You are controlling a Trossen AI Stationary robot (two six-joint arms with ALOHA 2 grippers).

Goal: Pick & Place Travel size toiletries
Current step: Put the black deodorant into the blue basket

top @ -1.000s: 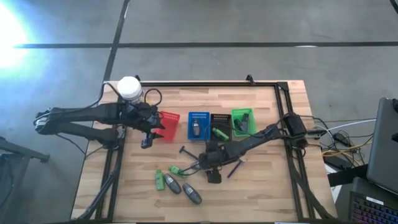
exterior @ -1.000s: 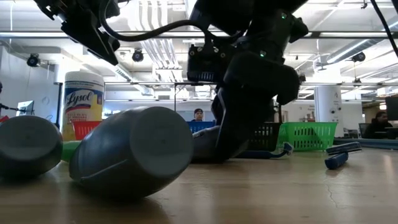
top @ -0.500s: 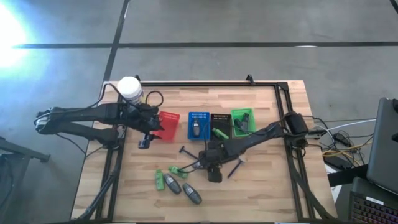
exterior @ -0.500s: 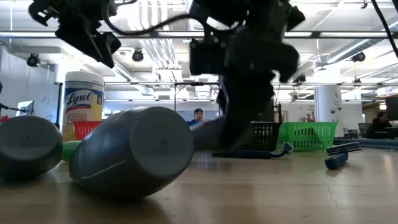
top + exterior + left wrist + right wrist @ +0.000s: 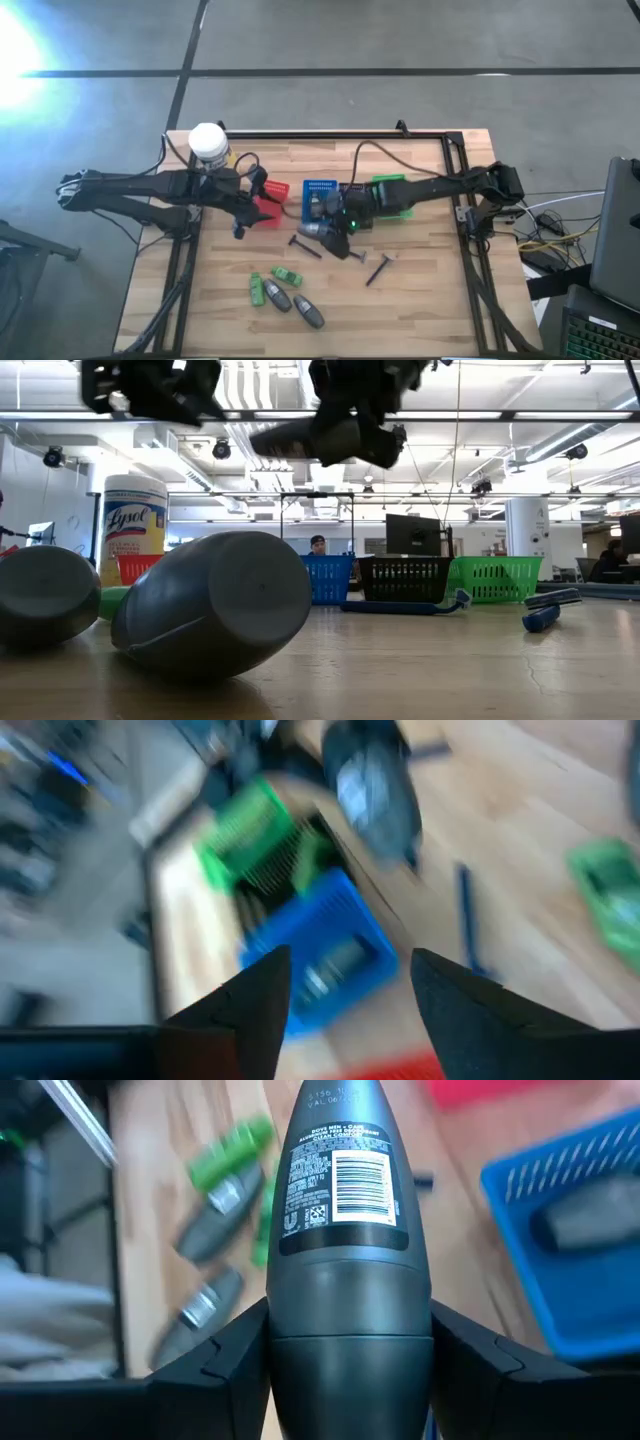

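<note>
My right gripper (image 5: 328,230) is shut on a grey oval bottle (image 5: 313,231) and holds it in the air just in front of the blue basket (image 5: 320,196). That basket has another grey bottle in it. My left gripper (image 5: 240,218) hangs open over the red basket (image 5: 268,203) with nothing between its fingers (image 5: 245,1010). Two green bottles (image 5: 257,290) and two grey bottles (image 5: 310,313) lie on their sides near the table's front. Thin dark razors (image 5: 305,245) lie flat at mid-table. My right gripper pinches the grey bottle between its two fingers (image 5: 230,1360), one on each side of the bottle's broad end (image 5: 348,1305). The fingers slant down from the table's right and run along the bottle. Its narrow end (image 5: 345,1100) sticks out past the fingertips. The bottle (image 5: 300,440) is clear of the table, about level.
A black basket (image 5: 352,192) and a green basket (image 5: 390,190) stand in the row to the right of the blue one. A white-lidded yellow jar (image 5: 208,142) stands at the far left corner. A black frame (image 5: 330,135) runs round the table's edges.
My right gripper has risen from the table toward the far edge and the blue basket. It has lifted the grey bottle clear of the wood and rolled somewhat on the way. My left gripper has rolled about its own axis over the red basket.
</note>
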